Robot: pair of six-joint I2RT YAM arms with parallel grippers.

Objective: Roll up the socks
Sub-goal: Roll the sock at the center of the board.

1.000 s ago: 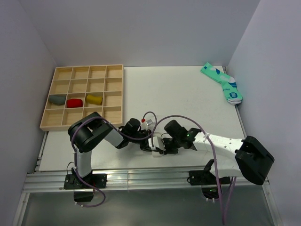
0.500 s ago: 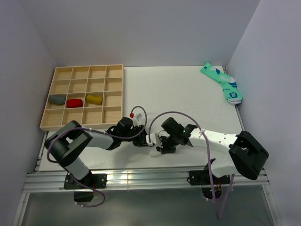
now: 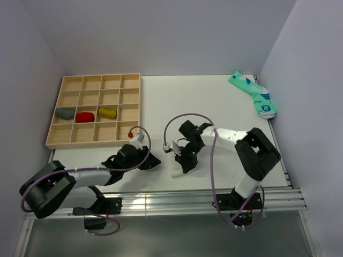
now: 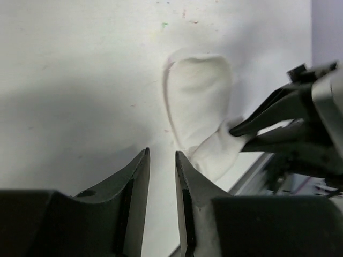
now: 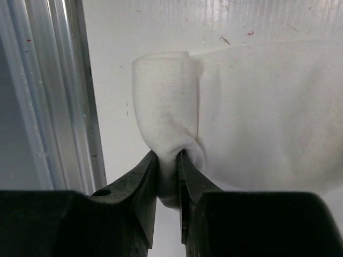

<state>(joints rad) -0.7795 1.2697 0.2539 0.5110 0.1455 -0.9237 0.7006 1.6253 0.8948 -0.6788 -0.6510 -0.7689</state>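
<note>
The right gripper point(image 5: 167, 156) pinched the white sock point(image 5: 257, 107) at its rolled end; the left gripper point(image 4: 162, 156) stood slightly open, empty, beside it.

bare tabletop point(image 3: 203, 101) behind white sock point(image 5: 252, 118), tray point(image 3: 102, 75) left, teal socks point(image 3: 254, 96) right

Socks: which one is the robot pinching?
The white sock at the near edge; the right gripper pinches its rolled end. The teal socks lie untouched.

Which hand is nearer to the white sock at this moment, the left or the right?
Right. The right hand pinches the rolled end of the white sock; the left hand points at it from the side, with nothing between its jaws.
</note>
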